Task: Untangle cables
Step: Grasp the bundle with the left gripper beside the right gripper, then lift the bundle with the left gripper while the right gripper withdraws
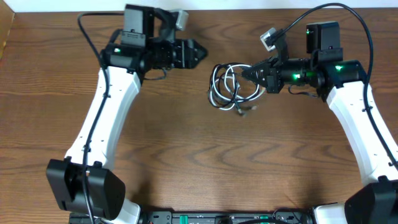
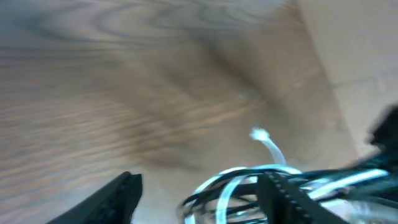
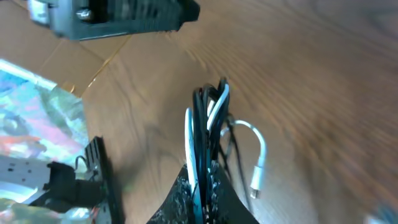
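Observation:
The black and white cables (image 1: 227, 87) hang coiled together in one tangled bundle in the air above the table's middle back. My right gripper (image 1: 250, 74) is shut on the bundle's right side; in the right wrist view (image 3: 202, 186) the white and black strands run between its fingers, and a white plug end (image 3: 256, 183) hangs to the right. My left gripper (image 1: 200, 51) is open and empty, just left of and behind the bundle. The left wrist view (image 2: 198, 199) is blurred; the coils (image 2: 249, 186) show between and beyond its fingers, with a white plug end (image 2: 259, 134) sticking out.
The wooden table (image 1: 186, 155) spans the view. The left arm's wrist housing (image 3: 118, 15) shows at the top of the right wrist view. A cardboard surface (image 2: 354, 43) lies past the table edge.

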`<move>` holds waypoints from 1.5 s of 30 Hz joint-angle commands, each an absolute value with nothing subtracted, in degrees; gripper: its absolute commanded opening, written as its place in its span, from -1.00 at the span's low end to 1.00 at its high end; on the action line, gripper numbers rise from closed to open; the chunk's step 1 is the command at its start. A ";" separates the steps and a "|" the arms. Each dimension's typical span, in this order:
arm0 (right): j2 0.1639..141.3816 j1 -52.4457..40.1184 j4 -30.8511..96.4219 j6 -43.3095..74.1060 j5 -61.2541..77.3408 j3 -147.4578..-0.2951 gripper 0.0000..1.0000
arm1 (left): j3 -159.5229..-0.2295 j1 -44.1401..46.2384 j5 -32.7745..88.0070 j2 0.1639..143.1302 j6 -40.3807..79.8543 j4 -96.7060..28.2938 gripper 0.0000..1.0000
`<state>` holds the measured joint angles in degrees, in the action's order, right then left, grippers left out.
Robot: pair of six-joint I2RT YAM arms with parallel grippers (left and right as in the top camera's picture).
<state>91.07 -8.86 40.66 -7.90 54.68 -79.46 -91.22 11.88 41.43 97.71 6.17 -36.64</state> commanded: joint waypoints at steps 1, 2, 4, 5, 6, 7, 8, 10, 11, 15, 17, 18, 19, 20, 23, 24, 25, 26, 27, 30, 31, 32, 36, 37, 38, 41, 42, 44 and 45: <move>91.77 -8.67 40.91 -9.47 56.93 -79.70 -0.98 | -92.07 13.58 48.14 99.92 1.45 -36.60 0.34; 91.77 -8.64 40.91 -9.50 56.90 -79.70 -0.98 | -92.07 13.93 49.32 100.16 0.51 -36.60 0.36; 91.77 -8.56 40.93 -9.50 56.88 -79.70 -0.98 | -92.07 14.68 52.03 100.90 -1.69 -36.64 0.40; 91.77 -8.56 40.97 -9.47 56.77 -79.70 -0.98 | -92.05 14.94 52.69 101.34 -2.55 -36.82 0.41; 91.77 -8.56 41.06 -9.47 56.42 -79.70 -0.98 | -92.05 15.11 53.19 101.78 -3.31 -37.08 0.42; 91.77 -8.56 41.17 -9.47 55.99 -79.70 -0.98 | -92.05 15.20 53.15 102.28 -3.49 -37.30 0.42; 91.77 -8.56 41.23 -9.47 55.68 -79.70 -0.98 | -92.05 15.20 53.17 102.76 -3.86 -37.54 0.42; 91.77 -8.56 41.47 -9.50 55.33 -79.70 -0.98 | -92.05 15.18 53.15 103.81 -5.10 -38.28 0.42; 91.77 -8.56 41.60 -9.50 55.00 -79.70 -0.98 | -92.05 15.18 53.15 104.42 -5.78 -38.72 0.42; 91.77 -8.56 41.85 -9.52 54.50 -79.70 -0.98 | -92.05 15.20 53.67 106.83 -7.33 -40.29 0.43; 91.77 -8.56 41.82 -9.50 54.48 -79.70 -0.98 | -92.05 15.20 54.76 108.14 -8.67 -40.95 0.43; 91.77 -8.56 41.82 -9.50 54.46 -79.70 -0.98 | -92.05 15.20 56.07 108.75 -9.78 -41.19 0.42; 91.77 -8.56 41.82 -9.50 54.37 -79.70 -0.98 | -92.05 15.20 57.87 109.51 -10.94 -41.43 0.42; 91.77 -8.56 41.82 -9.52 54.35 -79.70 -0.98 | -92.05 15.20 59.44 110.21 -11.68 -41.54 0.42; 91.77 -8.56 41.85 -9.50 54.35 -79.70 -0.98 | -92.05 15.20 64.20 112.44 -13.72 -41.56 0.42; 91.77 -8.56 41.85 -9.50 54.37 -79.70 -0.98 | -92.05 15.20 65.28 113.19 -13.93 -41.52 0.42; 91.77 -8.56 41.85 -9.50 54.37 -79.70 -0.98 | -92.05 15.20 66.06 114.04 -14.24 -41.52 0.42; 91.77 -8.56 41.85 -9.50 54.37 -79.70 -0.98 | -92.05 15.22 66.78 115.07 -14.55 -41.54 0.41; 91.77 -8.56 41.85 -9.47 54.39 -79.70 -0.98 | -92.05 15.27 67.13 115.94 -14.55 -41.52 0.40; 91.77 -8.56 41.85 -9.26 54.61 -79.70 -0.98 | -92.05 15.75 67.11 118.67 -14.55 -41.30 0.25; 91.77 -8.56 41.85 -9.26 54.65 -79.70 -0.98 | -92.05 15.92 67.11 119.66 -14.55 -41.01 0.19; 91.77 -8.56 41.87 -9.26 54.87 -79.70 -0.98 | -92.05 16.08 67.11 120.33 -14.55 -40.69 0.08; 91.77 -8.56 41.80 -8.82 55.70 -79.70 -0.98 | -92.05 16.05 67.00 121.51 -14.33 -39.64 -0.55; 91.77 -8.56 41.78 -8.82 55.94 -79.70 -0.98 | -92.05 15.94 66.70 121.51 -14.33 -39.51 -0.70; 91.74 -8.56 41.71 -8.82 56.40 -79.70 -0.98 | -92.07 15.84 66.30 121.45 -14.17 -39.20 -0.78; 91.64 -8.10 40.86 -8.23 58.37 -79.79 -0.98 | -92.07 15.44 60.42 121.40 -8.56 -38.02 -0.85; 91.55 -7.64 40.34 -7.40 58.76 -79.83 -0.98 | -92.07 15.38 57.30 121.40 -6.66 -37.85 -0.85; 90.96 -5.96 38.41 -4.47 59.16 -79.85 -0.98 | -92.07 15.18 51.03 121.40 -3.49 -37.89 -0.85; 90.59 -4.99 37.41 -2.76 59.18 -79.85 -0.98 | -92.07 15.09 48.90 121.40 -2.28 -37.89 -0.85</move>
<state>92.01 -7.62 39.11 -6.66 54.50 -79.37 -91.22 15.84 59.86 121.49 -8.08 -37.74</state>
